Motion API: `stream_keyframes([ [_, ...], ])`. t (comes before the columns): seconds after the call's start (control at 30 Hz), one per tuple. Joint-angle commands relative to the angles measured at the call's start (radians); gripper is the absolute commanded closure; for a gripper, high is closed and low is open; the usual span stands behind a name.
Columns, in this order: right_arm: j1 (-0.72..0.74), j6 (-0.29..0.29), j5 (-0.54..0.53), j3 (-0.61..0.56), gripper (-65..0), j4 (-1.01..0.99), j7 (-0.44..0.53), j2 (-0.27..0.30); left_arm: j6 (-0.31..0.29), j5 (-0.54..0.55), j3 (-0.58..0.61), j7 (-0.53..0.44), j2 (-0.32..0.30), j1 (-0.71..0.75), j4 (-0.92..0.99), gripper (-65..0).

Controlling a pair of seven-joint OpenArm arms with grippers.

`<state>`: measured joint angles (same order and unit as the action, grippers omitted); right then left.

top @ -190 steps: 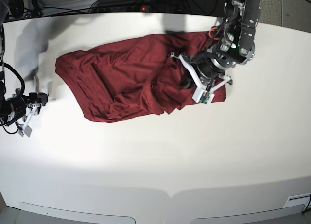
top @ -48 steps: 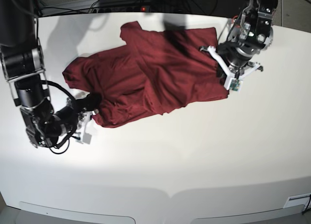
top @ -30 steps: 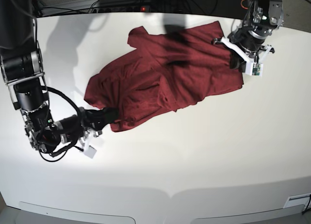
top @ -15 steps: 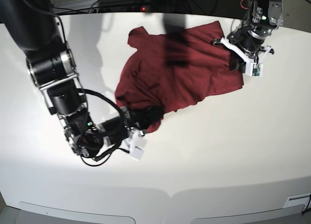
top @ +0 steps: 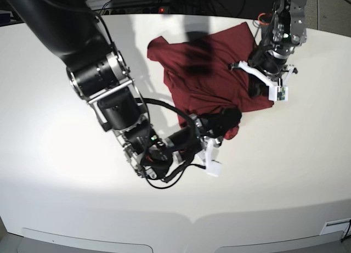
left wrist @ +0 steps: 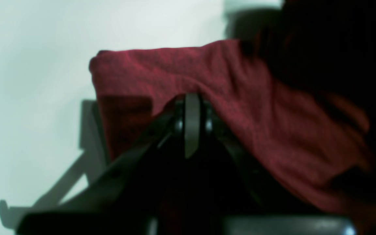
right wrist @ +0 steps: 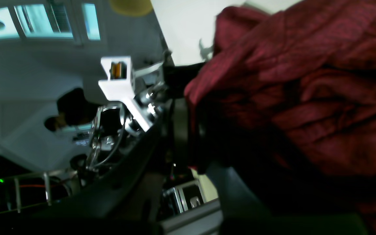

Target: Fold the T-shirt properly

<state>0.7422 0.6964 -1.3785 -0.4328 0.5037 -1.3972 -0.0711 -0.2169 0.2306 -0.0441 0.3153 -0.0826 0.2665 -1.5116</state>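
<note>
Where the shirt (top: 211,72) lay bunched on the far right part of the white table (top: 66,181) in the base view, both arms had hold of it. The right gripper (top: 219,124) reached in from the near left, its fingers clamped on a dark wad of cloth at the shirt's near edge. In the right wrist view that cloth (right wrist: 289,91) hung in heavy red folds over and beside the gripper (right wrist: 188,130), hiding the fingertips.

The left gripper (top: 262,87) sat at the shirt's right edge, near the far side of the table. Its fingers were pressed together on the fabric: in the left wrist view the gripper (left wrist: 192,111) met in a single narrow line, with the red cloth (left wrist: 240,107) draped over the tips and rising to a blunt corner at the left. The table (left wrist: 28,81) showed pale beyond that corner.

Between the two grips the shirt was crumpled and partly doubled over itself, a sleeve or corner poking out toward the far left, and a shadow crossing its middle.
</note>
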Motion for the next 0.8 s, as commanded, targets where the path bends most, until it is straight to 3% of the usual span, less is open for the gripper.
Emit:
stream_keyframes([
  [0.0, 0.035, 0.002, -0.021, 0.004, 0.0, 0.013, 0.001, -0.026, 0.007, -0.005, 0.0, 0.027, -0.001, -0.01, 0.015, 0.0],
  [0.13, 0.03, 0.002, -0.012, 0.004, 0.0, 0.013, 0.001, -0.086, 0.007, -0.005, 0.0, 0.027, -0.001, -0.035, 0.076, 0.0],
  [0.3, 0.01, 0.002, -0.092, -0.022, 0.0, 0.013, 0.001, -0.086, -0.001, -0.001, 0.0, 0.008, 0.004, -0.037, 0.092, 0.0],
  [0.4, 0.008, 0.002, -0.105, -0.028, 0.0, 0.013, 0.001, -0.086, -0.063, 0.035, 0.0, -0.008, 0.011, -0.049, 0.092, 0.0],
  [0.63, 0.008, 0.002, -0.105, -0.028, 0.0, 0.013, 0.001, -0.086, -0.098, 0.021, 0.0, -0.01, 0.124, -0.094, 0.092, 0.0],
  [0.77, 0.011, 0.002, -0.105, -0.028, 0.0, 0.013, 0.001, -0.086, -0.108, 0.002, 0.0, 0.005, 0.143, -0.104, 0.092, 0.0],
])
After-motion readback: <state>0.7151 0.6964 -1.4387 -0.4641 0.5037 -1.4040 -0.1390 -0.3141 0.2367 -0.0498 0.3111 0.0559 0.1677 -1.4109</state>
